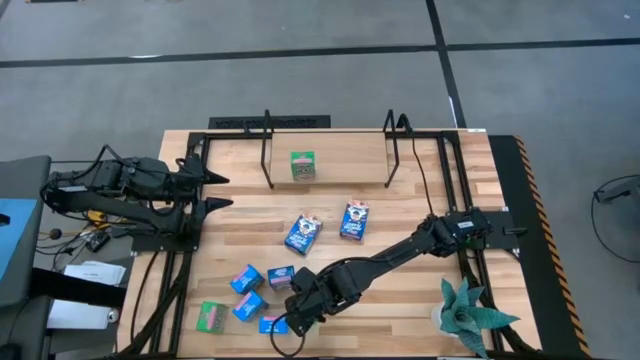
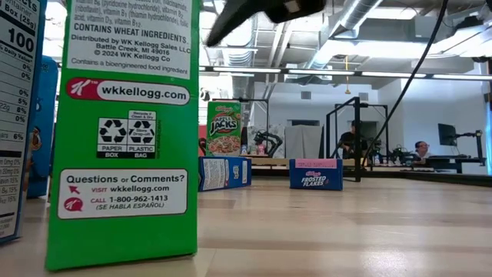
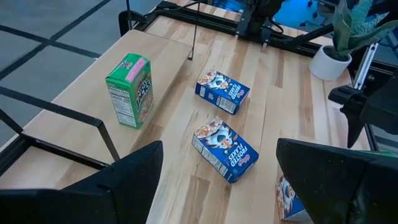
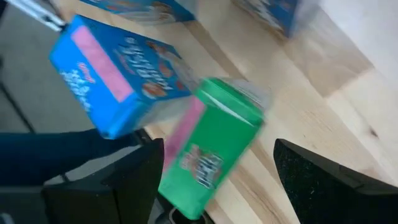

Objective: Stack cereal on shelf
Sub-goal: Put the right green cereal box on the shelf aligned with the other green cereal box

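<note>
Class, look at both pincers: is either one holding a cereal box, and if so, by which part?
Nothing is held. The left pincer is open beside the shelf; the right pincer is open over the boxes at the near edge.

Overhead looks straight down; low camera sits beside green box (image 2: 123, 131)

Potted spiky green plant (image 1: 468, 315) in a white pot at the table's near right corner, yellow-black hazard striping (image 1: 527, 190) along the right table edge, two seated people (image 2: 354, 140) far behind, grey floor (image 1: 300, 60) beyond.

One green cereal box (image 1: 303, 165) upright on shelf (image 1: 340, 150), others scattered
</note>
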